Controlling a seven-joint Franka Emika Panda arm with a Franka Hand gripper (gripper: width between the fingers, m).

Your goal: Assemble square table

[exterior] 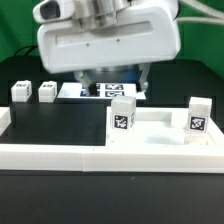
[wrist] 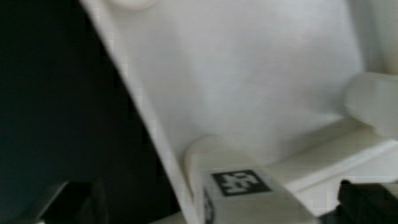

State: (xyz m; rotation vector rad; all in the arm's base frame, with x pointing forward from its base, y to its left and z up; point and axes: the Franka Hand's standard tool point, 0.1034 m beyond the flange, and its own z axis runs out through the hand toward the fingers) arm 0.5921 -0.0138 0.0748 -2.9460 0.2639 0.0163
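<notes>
Tagged leg [wrist: 226, 172] on the tabletop [wrist: 231, 90] shows between the gripper's [wrist: 217, 203] released, wide-spread fingers; neither visibly touches it.

The tabletop [exterior: 160, 128] lies on the table [exterior: 60, 118] at the exterior view's right, behind the border wall [exterior: 60, 156]. 2 legs stand on it, 1 leg [exterior: 122, 116] at its left and 1 leg [exterior: 196, 116] at its right. Far left and further back lie 2 more, a third leg [exterior: 20, 93] and a fourth leg [exterior: 47, 92], with the marker board [exterior: 72, 90] just right of them.
</notes>
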